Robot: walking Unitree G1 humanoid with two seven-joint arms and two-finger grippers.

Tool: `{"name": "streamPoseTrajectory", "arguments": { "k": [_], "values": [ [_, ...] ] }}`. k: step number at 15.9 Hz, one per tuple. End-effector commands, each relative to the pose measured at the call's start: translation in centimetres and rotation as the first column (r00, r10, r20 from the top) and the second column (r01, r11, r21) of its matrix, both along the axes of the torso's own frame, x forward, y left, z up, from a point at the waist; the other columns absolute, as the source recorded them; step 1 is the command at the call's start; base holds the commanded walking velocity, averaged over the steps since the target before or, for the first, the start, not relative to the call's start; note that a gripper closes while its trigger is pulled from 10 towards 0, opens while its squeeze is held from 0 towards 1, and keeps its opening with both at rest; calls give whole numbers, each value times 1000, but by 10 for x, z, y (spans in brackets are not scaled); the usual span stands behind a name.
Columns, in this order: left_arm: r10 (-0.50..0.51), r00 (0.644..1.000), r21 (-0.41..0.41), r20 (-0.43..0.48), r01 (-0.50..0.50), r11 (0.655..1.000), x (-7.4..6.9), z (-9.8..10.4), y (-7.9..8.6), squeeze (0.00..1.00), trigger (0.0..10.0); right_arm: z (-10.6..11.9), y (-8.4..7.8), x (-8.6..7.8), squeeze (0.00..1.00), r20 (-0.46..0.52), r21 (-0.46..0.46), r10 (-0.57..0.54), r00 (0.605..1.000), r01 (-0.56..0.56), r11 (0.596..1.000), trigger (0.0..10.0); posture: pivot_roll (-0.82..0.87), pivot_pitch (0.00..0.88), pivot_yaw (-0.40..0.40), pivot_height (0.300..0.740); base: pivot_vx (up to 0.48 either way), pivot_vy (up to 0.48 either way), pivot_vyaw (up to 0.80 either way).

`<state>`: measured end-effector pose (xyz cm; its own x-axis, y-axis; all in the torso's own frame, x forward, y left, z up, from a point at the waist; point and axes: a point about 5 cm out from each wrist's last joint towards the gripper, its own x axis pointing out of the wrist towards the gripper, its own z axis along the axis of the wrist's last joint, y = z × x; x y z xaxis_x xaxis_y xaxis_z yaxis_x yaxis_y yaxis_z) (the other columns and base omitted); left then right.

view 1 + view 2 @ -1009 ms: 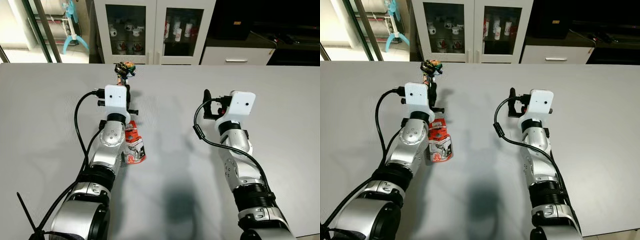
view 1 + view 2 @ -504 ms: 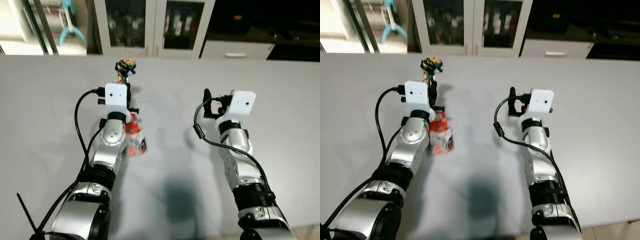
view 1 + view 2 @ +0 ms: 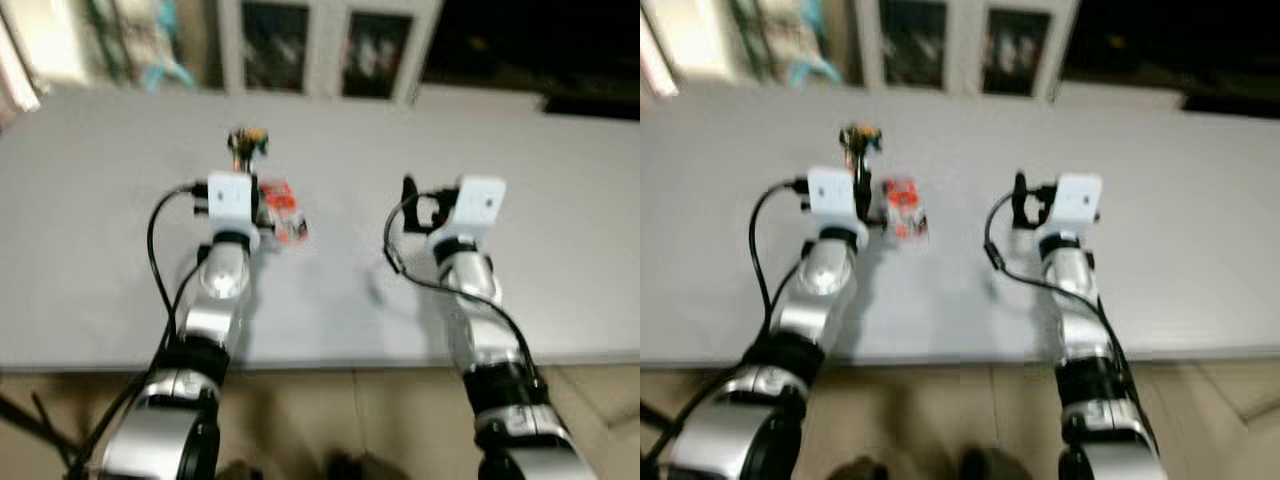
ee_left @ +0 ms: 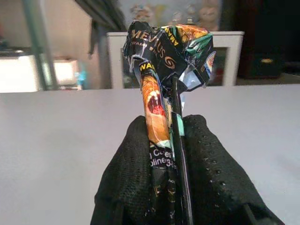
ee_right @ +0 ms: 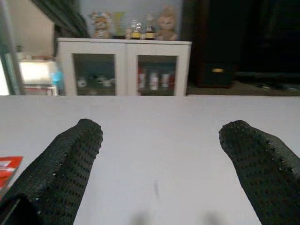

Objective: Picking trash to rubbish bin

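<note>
Crumpled wrapper (image 4: 164,56) pinched between left hand (image 4: 169,154) fingers, held above the grey worktop (image 3: 560,250). Right hand (image 5: 159,173) spread, empty. Red packet (image 3: 281,212) lying beside the left arm. Blurred view: risk of wrapper slipping mid-walk.

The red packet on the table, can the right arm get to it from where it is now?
Probably yes. The right pincer is open and holds nothing, and bare table lies between it and the red packet, which sits beside the left pincer, itself shut on a crumpled wrapper.
</note>
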<state>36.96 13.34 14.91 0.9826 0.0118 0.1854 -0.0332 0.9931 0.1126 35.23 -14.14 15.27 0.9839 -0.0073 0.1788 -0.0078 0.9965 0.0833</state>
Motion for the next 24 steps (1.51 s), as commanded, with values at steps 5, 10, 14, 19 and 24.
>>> {"name": "streamPoseTrajectory", "arguments": {
  "k": [5, 10, 14, 19, 24],
  "values": [
    [3, 1000, 0, 9, -3, 1000, 1, 4, -2, 0, 10000, -1, -2, 0, 0, -5, 9, -4, 1000, 4, 1000, 10000, -71, 50, -82, 740, -322, 0, 0],
    [1, 1000, 3, 5, -1, 1000, 1, 5, -2, 0, 10000, -1, -2, 0, 0, -6, 13, -7, 1000, 7, 1000, 10000, -71, 51, -79, 740, -321, 0, 0],
    [-3, 1000, 4, 4, 3, 1000, 1, 5, -2, 0, 10000, -2, -2, 0, 0, -8, 18, -9, 1000, 10, 1000, 10000, -71, 51, -78, 740, -320, 0, 0],
    [-2, 1000, 12, -3, 2, 1000, 1, 4, -2, 0, 10000, -3, -3, 0, 0, -14, 19, -12, 1000, 13, 1000, 10000, -71, 51, -78, 740, -321, 0, 0],
    [3, 988, 24, -155, 0, 1000, -3, -26, 5, 0, 10000, -19, -6, -1, 0, -91, 35, -5, 996, 9, 999, 10000, -70, 51, -80, 740, 0, 0, 0]
  ]
}}
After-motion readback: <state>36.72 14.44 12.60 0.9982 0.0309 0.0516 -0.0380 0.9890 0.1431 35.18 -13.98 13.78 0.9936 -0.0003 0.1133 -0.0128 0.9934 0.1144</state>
